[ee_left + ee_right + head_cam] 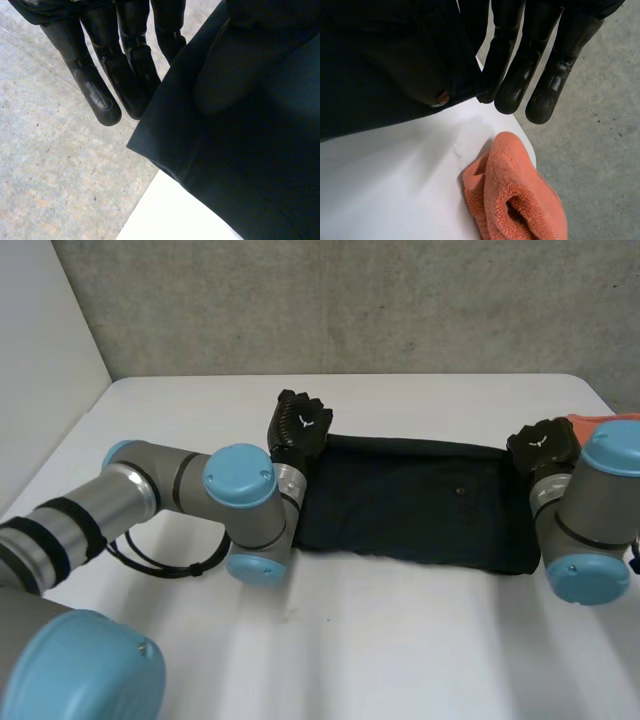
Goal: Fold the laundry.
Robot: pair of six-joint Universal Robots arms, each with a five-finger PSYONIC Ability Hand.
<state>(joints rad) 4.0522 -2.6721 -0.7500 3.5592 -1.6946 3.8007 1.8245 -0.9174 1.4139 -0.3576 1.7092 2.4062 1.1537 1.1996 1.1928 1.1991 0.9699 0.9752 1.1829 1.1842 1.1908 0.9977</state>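
As the folding looks about to begin, a dark cloth (420, 505) is held up by its far corners over the middle of the white table (400, 650), its long axis running from 9 to 3 o'clock in the head view. The left hand (298, 428) holds the cloth's 10 o'clock corner and the right hand (543, 447) its 2 o'clock corner, so each is equally near its own end of the far edge. The left fingers (102, 95) run straight and close together past the corner. The thumb makes a bulge beneath the fabric, which looks pinched between them. The right fingers (517, 80) hold their corner the same way. The rest of the cloth lies toward 6 o'clock from both sets of fingertips, so the far edge would probably have to travel that way to meet the near one. An orange towel (520, 190) lies just beyond the right fingertips, apart from the cloth.
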